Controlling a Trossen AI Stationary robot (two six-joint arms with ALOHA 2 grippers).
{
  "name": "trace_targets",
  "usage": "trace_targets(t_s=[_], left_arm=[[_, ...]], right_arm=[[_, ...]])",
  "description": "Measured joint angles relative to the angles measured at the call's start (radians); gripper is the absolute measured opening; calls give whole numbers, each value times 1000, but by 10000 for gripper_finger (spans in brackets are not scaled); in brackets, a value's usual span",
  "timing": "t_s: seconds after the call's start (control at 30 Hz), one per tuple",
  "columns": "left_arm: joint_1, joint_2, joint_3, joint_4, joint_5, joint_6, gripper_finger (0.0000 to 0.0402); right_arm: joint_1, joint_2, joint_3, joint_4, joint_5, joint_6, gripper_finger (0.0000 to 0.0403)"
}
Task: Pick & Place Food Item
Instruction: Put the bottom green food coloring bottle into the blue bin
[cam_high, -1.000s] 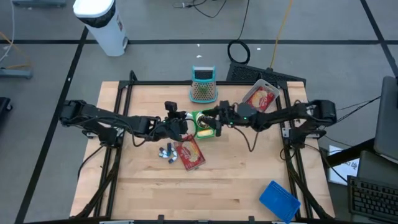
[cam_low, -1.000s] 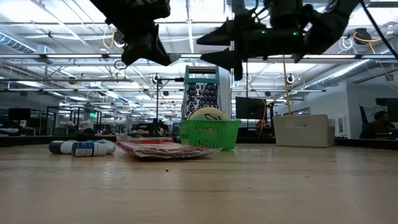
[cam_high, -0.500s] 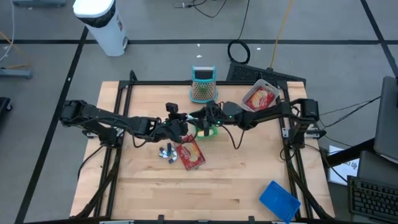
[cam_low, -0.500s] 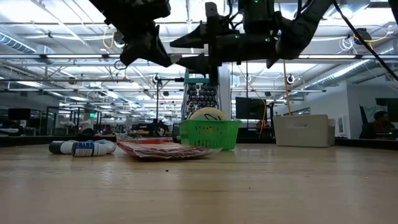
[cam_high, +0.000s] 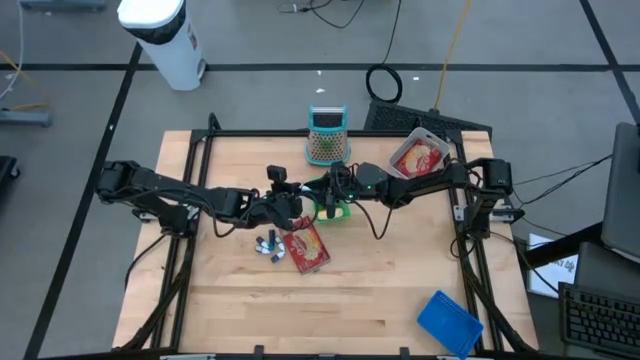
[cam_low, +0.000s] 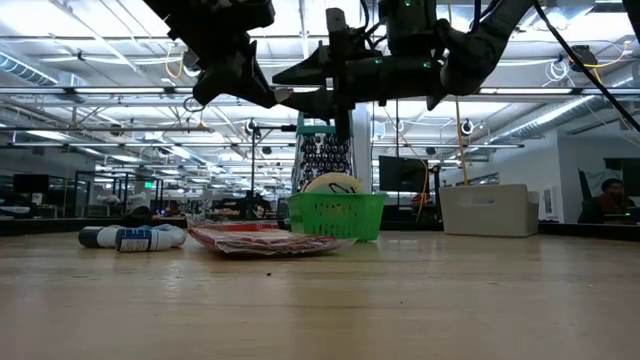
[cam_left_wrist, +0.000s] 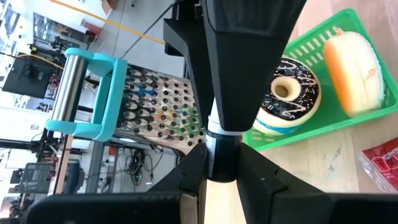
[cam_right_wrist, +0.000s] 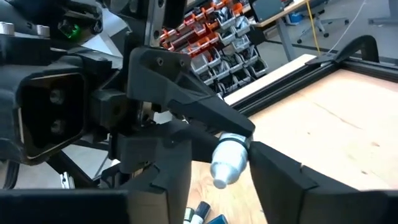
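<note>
Above the green basket (cam_high: 338, 211), my left gripper (cam_left_wrist: 221, 160) is shut on a small white tube with a dark band (cam_left_wrist: 221, 146). My right gripper (cam_right_wrist: 221, 171) has come level from the table's right. Its open fingers stand on either side of the tube's silvery free end (cam_right_wrist: 227, 160). In the basket lie a chocolate-iced donut (cam_left_wrist: 287, 93) and a yellow-and-white bun (cam_left_wrist: 354, 68). In the low view the two grippers meet high over the basket (cam_low: 337, 215). My left gripper pinches the tube between its two fingers at the end nearer the table's left (cam_left_wrist: 221, 167), coming slightly slanted down from that side. The tube sticks out past the fingertips toward my right arm and is lifted clear above the basket. My right gripper: I cannot tell whether its fingers touch the tube's free end.
A teal-handled grater (cam_high: 326, 137) stands just beyond the basket. A red packet (cam_high: 305, 248) and small blue-and-white tubes (cam_high: 267, 245) lie near the basket's near-left side. Another red packet (cam_high: 418, 157) lies far right, and a blue object (cam_high: 448, 322) at the near right corner.
My right gripper has moved toward the table's left, over the basket, up to my left gripper. Its fingers have then narrowed around the tube's free end. The left gripper and the tube have kept still.
</note>
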Motion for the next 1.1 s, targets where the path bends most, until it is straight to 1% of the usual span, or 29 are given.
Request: trace_targets(t_s=[0.33,0.5,0.6,0.73,0.83,0.93,1.0,1.1], left_arm=[[0,0,0,-1,-1,-1,65],[0,0,0,-3,-2,-20,65],[0,1,0,-3,-1,-54,73],[0,1,-1,7,-6,-72,109],[-6,1,-1,27,-12,-82,151],[-18,-2,-2,61,-10,-123,194],[-32,-8,0,81,15,-159,219],[-47,-29,0,80,98,-213,245]], right_arm=[[-1,0,0,-8,3,-26,87],[-1,0,0,-17,3,-47,69],[-1,0,0,-23,2,-58,64],[-1,-1,0,-23,-1,-75,62],[0,-1,0,-23,-6,-76,62],[1,-1,0,-23,-15,-83,61],[-4,-2,0,-27,-30,-95,60],[-21,-18,-1,-58,-93,-98,60]])
